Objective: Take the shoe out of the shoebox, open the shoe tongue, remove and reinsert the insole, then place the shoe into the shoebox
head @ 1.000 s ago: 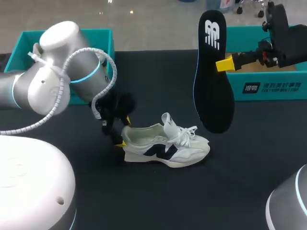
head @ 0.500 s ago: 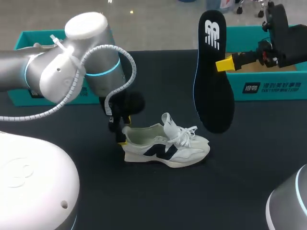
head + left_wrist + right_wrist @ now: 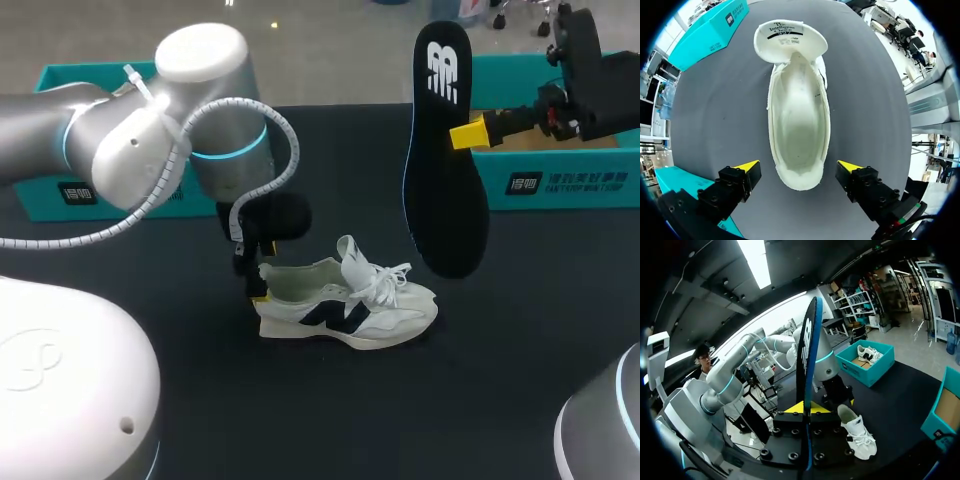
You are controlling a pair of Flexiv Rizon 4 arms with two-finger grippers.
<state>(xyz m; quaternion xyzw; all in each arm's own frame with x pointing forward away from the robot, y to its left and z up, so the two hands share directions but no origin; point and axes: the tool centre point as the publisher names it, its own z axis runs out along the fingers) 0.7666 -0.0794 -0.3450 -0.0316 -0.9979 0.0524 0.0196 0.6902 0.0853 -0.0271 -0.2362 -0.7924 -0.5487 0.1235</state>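
Note:
A white shoe (image 3: 345, 305) lies on the black table with its toe to the right and its tongue (image 3: 352, 255) pulled up. My left gripper (image 3: 258, 290) hangs at the heel. The left wrist view looks down into the shoe (image 3: 799, 135), whose inside is bare; my left gripper (image 3: 799, 170) is open, with a finger on either side of the heel and clear of it. High over the table to the right, my right gripper (image 3: 470, 132) is shut on a black insole (image 3: 440, 170) held upright. The right wrist view shows that insole (image 3: 807, 365) edge-on in the right gripper (image 3: 805, 407).
A teal shoebox (image 3: 560, 170) stands at the back right behind the insole. Another teal box (image 3: 60, 190) sits at the back left, partly hidden by my left arm; the right wrist view shows a second shoe inside this box (image 3: 875, 372).
My left arm has swung to the right, bringing its gripper closer over the shoe's heel. The right arm and the insole have stayed still.

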